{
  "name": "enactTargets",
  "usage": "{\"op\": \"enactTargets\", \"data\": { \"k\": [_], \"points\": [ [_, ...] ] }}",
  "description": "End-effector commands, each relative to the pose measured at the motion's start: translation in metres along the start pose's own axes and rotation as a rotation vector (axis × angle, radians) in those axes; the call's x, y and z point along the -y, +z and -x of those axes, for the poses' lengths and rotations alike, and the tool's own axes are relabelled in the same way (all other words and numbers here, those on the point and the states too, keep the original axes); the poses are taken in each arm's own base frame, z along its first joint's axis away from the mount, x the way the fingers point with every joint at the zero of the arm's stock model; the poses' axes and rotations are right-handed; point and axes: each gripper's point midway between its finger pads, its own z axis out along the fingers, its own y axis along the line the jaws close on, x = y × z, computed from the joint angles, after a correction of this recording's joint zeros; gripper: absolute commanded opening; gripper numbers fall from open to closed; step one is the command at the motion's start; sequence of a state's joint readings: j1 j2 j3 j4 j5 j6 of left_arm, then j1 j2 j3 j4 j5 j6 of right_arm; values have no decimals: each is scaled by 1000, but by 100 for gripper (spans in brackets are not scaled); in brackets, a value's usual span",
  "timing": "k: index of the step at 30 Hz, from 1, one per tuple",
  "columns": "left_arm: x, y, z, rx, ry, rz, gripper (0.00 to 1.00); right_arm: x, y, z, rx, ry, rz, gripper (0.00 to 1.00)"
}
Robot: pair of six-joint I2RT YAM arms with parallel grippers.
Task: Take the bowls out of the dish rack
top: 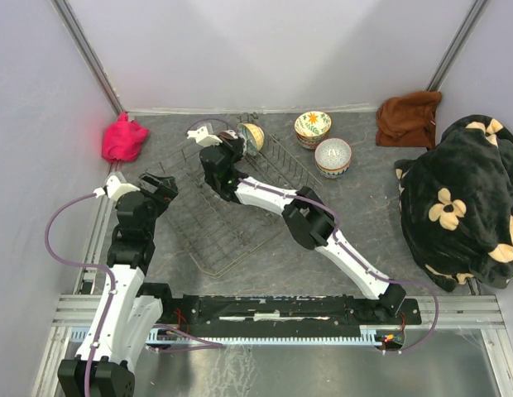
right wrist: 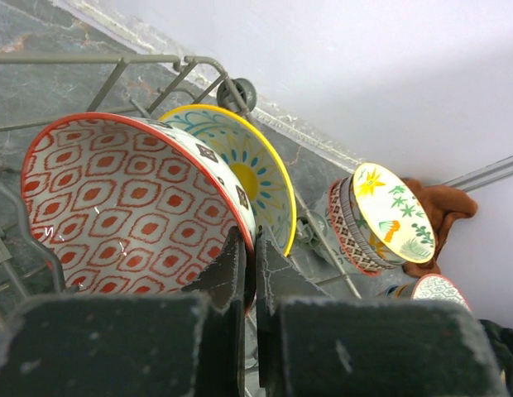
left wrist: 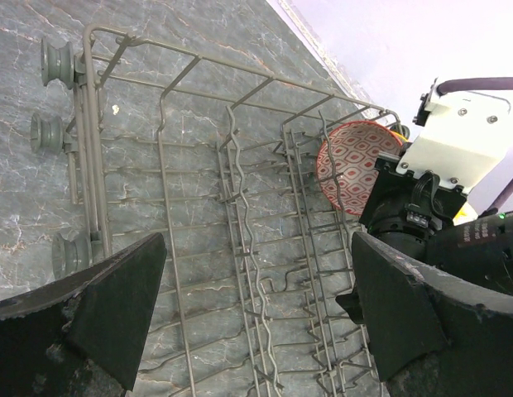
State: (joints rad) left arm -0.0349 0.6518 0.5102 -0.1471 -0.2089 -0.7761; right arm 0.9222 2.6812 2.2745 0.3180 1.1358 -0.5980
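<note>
looking from the top view, my right gripper point(top: 238, 142) sits at the far corner of the dish rack point(top: 215, 240), upper centre of frame, much nearer the bowls point(top: 251, 135) than the left gripper point(top: 160, 185) hanging over the rack's left edge. left wrist view: its jaws are spread on nothing, the red-patterned bowl point(left wrist: 356, 161) upper right. right wrist view: jaws pinch that bowl's rim; it stands on edge, a yellow-rimmed bowl point(right wrist: 256, 174) just behind, so i'd lift straight up out of the rack. marbled grey table point(top: 372, 207), walls point(top: 240, 50) close.
</note>
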Motion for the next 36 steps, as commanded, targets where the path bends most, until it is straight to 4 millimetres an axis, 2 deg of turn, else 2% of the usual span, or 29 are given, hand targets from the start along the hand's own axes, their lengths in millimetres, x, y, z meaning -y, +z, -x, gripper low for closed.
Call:
{"op": "enactTargets", "data": {
  "k": [1,12,18,26,32,36],
  "points": [
    [12,-2,20,64,25,-33,99,34,-8,32,56,101,-98,1],
    [11,-2,19,65,22,-28,99,73,-21,54,94,121,-156,1],
    [9,-1,18,64,21,-23,99,113,-33,72,114,204,-148,1],
    [8,-3,20,69,25,-16,99,152,-46,83,128,286,-100,1],
    [7,-4,21,73,26,-11,99,178,-49,81,106,305,-59,1],
    [7,-2,18,66,25,-16,99,209,-35,67,46,367,5,1]
  ]
}}
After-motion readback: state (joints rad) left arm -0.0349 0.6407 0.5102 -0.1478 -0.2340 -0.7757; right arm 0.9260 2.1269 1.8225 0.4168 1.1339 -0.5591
